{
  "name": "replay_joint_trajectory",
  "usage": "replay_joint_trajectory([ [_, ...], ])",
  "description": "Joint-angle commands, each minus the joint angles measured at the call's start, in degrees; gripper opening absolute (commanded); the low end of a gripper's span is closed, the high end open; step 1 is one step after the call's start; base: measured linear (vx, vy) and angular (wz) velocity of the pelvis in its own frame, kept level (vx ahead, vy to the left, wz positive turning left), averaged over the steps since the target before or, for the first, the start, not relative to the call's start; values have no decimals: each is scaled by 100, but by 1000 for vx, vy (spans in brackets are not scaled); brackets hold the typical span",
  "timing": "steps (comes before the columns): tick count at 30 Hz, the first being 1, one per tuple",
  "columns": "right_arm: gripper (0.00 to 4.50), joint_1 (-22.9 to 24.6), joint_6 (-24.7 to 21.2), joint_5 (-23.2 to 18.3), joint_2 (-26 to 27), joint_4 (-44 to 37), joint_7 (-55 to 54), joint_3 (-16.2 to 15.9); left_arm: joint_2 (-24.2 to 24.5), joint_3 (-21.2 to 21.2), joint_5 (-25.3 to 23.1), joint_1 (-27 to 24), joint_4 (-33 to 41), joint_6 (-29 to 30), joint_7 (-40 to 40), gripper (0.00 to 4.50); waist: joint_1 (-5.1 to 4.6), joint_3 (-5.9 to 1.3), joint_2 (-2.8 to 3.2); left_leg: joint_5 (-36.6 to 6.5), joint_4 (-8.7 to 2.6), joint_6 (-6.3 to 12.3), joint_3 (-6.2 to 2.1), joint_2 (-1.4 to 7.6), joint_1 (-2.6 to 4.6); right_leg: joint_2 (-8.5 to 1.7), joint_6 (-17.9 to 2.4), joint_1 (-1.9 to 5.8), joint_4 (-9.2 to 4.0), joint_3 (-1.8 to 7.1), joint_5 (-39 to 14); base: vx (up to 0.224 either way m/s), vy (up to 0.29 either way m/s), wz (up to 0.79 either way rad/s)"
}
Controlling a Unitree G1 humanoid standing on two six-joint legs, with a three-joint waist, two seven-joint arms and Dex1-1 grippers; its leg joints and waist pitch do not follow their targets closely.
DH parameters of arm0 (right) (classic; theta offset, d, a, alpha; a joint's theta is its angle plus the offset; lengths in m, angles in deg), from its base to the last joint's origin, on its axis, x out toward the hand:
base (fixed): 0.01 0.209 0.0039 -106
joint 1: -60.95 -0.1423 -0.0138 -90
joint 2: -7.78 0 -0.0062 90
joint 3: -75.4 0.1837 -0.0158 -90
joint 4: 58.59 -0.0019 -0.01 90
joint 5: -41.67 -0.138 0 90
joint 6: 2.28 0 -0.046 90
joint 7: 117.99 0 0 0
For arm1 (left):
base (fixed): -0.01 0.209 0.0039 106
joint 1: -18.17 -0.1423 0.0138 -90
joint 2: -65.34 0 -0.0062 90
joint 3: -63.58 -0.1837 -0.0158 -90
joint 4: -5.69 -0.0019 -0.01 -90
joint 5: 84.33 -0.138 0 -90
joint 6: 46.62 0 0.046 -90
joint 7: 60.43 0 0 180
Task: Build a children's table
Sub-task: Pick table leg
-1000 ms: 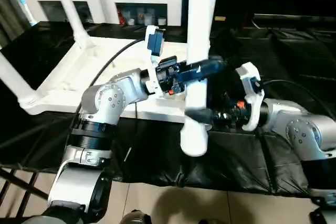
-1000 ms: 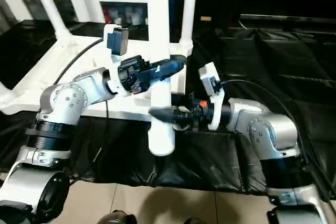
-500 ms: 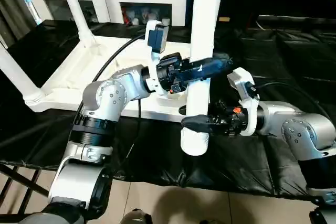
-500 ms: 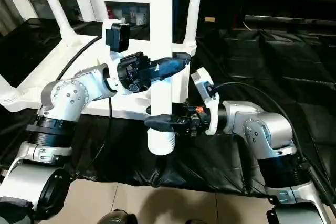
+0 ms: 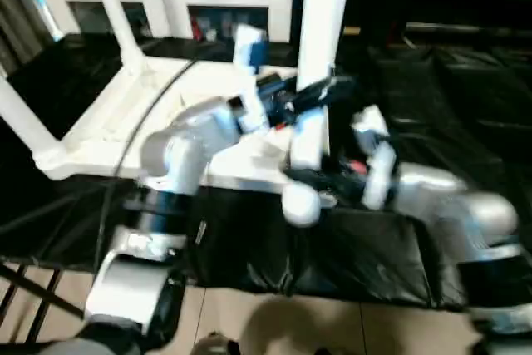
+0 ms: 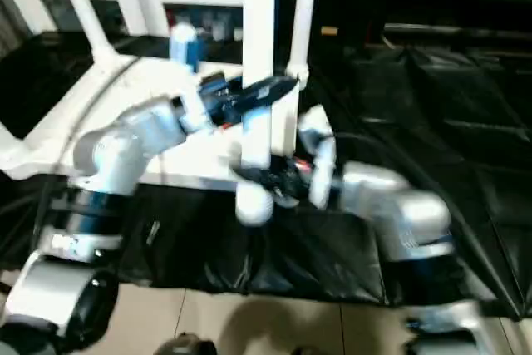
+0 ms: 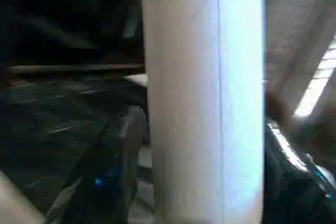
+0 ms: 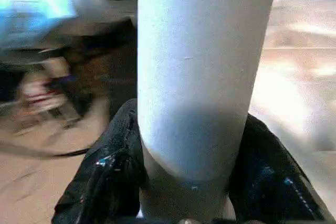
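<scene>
Black-draped bench, top (image 5: pixel 108 135) lying upside down. Our right gripper (image 8: pixel 184 182) has clamped the upright leg (image 5: pixel 320 56) low; left gripper (image 7: pixel 199 182) straddles it higher, loosening. Handover underway, socketing next.

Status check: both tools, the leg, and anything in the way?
Both tools on the loose leg: right tool clamped low, left tool straddling it higher. Tabletop upside down, three legs fitted. Nothing blocking.
</scene>
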Motion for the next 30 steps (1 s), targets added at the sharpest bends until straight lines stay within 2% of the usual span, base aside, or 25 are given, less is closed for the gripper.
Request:
replay_joint_trajectory([
  [1,189,-40,198,194,106,-204,-351,5,-87,-68,-291,-63,142,108,-651,291,-6,-528,-171,-866,-401,48,-195,347,128,-450,-844,292,-439,325,-1989,0,0,0],
  [3,189,-30,229,254,164,-239,-485,-20,-130,-76,-366,-78,173,99,-811,291,-16,-524,-161,-861,-405,76,-197,345,125,-436,-827,279,-445,323,-1975,0,0,0],
  [4,189,-29,248,313,236,-268,-654,-36,-172,-105,-480,-96,198,6,-947,264,-16,-530,-163,-853,-403,85,-197,344,124,-437,-820,284,-441,323,-1962,0,0,0],
  [5,189,-25,275,365,322,-309,-826,-38,-276,-50,-474,-116,204,-12,-1103,264,-32,-525,-194,-845,-404,106,-190,336,119,-426,-807,279,-451,320,-1950,0,0,0],
  [7,189,-21,306,431,425,-350,-1040,-20,-383,-20,-495,-144,208,-95,-1223,257,-39,-527,-175,-835,-400,101,-196,339,110,-440,-829,282,-444,318,-1952,0,0,0],
  [8,189,-16,343,504,518,-389,-1204,-9,-484,9,-485,-179,230,-166,-1320,238,-41,-532,-166,-854,-404,106,-196,343,124,-432,-819,274,-450,319,-1940,0,0,0],
  [9,189,-7,366,545,553,-413,-1276,-7,-523,0,-490,-207,271,-223,-1358,224,-55,-525,-192,-877,-408,105,-194,339,115,-422,-812,278,-453,315,-1919,0,0,0],
  [12,189,-1,459,694,572,-449,-1385,-54,-590,12,-352,-283,402,-273,-1278,205,-67,-518,-185,-951,-417,95,-199,338,110,-432,-781,278,-462,320,-1969,0,0,0],
  [13,224,-1,459,694,572,-449,-1385,-54,-590,12,-352,-283,402,-273,-1278,195,-74,-519,-185,-969,-418,87,-199,339,117,-433,-782,281,-458,318,-1975,0,0,0],
  [15,259,-21,470,605,530,-399,-1267,27,-609,87,-156,-335,442,-220,-1113,189,-94,-512,-191,-1032,-418,92,-198,341,124,-435,-779,274,-469,322,-2017,0,0,0],
  [16,261,-48,435,540,475,-361,-1172,73,-597,118,-72,-343,442,-191,-1018,188,-98,-510,-187,-1061,-419,93,-196,336,123,-430,-768,272,-475,320,-2045,0,0,0],
  [17,268,-73,401,468,397,-333,-1049,97,-578,132,17,-341,438,-141,-894,187,-104,-509,-212,-1067,-420,103,-193,334,121,-427,-763,278,-480,319,-2054,0,0,0],
  [19,291,-108,291,287,201,-328,-656,111,-487,89,127,-322,429,-36,-600,186,-87,-520,-194,-1062,-417,115,-193,340,135,-426,-778,270,-475,322,-2006,0,0,0],
  [21,300,-123,213,180,77,-335,-400,103,-419,47,175,-308,425,21,-420,186,-83,-517,-208,-1053,-422,154,-196,345,129,-417,-824,283,-457,325,-1880,0,0,0],
  [26,326,-210,82,171,-507,-173,437,-110,-191,-11,335,-201,413,284,-35,186,-77,-517,-222,-1006,-403,188,-190,339,120,-431,-886,305,-441,327,-1881,0,0,0],
  [28,326,-223,50,173,-630,-156,597,-195,-153,-33,404,-206,458,390,67,186,-84,-520,-259,-951,-398,208,-191,338,105,-437,-910,317,-436,322,-1896,0,0,0],
  [30,326,-238,-25,153,-749,-141,779,-280,-130,-65,448,-216,504,463,150,186,-80,-519,-246,-948,-392,226,-188,343,130,-429,-937,300,-439,322,-1922,0,0,0],
])
